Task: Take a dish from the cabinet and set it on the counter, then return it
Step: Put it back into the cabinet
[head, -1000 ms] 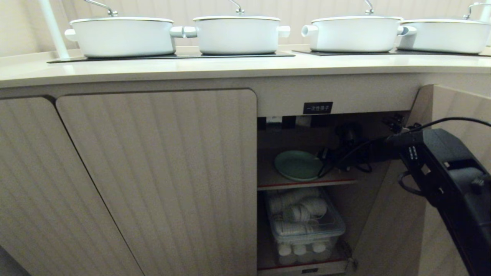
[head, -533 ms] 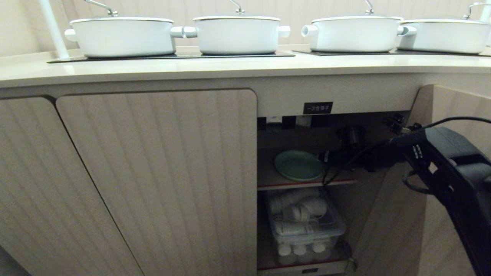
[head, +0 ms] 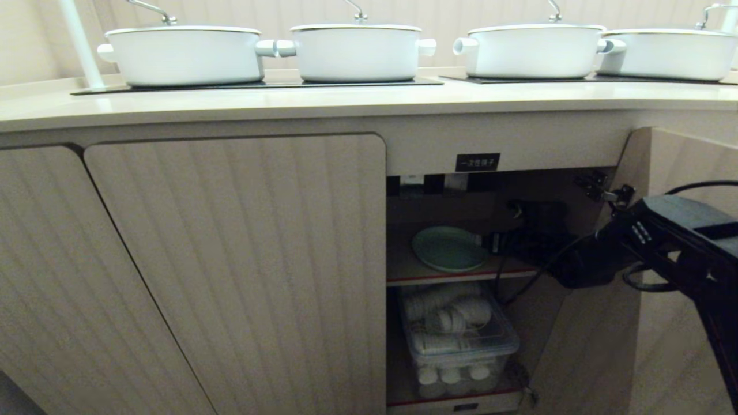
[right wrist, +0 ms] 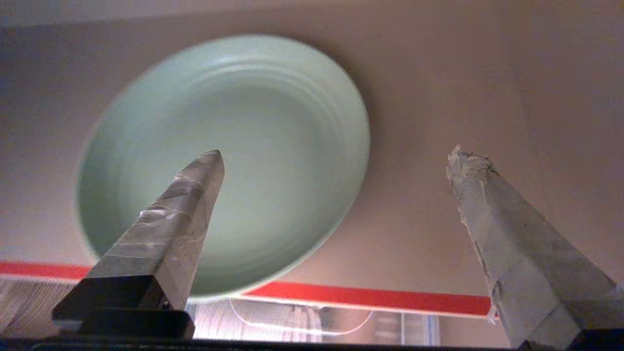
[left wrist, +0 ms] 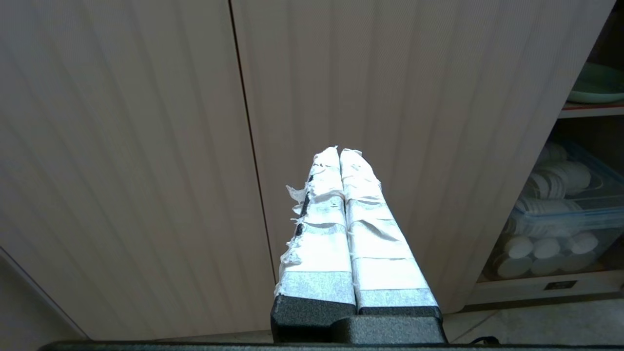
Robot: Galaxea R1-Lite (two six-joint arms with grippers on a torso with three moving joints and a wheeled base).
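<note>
Inside the cabinet (head: 496,230), on the upper wooden shelf (head: 455,275): mint-green dish (head: 448,248), lying flat, near the shelf's red front edge. Right gripper (right wrist: 336,161) reaching in through the open doorway, fingers spread wide and holding nothing; one taped finger (right wrist: 185,204) over the dish's bowl, the other (right wrist: 492,204) off to its side above bare shelf. Below the shelf: clear plastic bin (head: 461,340) of white round items. Above: cream counter (head: 346,101) with four white pots (head: 184,55) on black glass panels. Left gripper (left wrist: 340,152) parked in front of the closed ribbed doors (left wrist: 390,97), taped fingers pressed together, empty.
</note>
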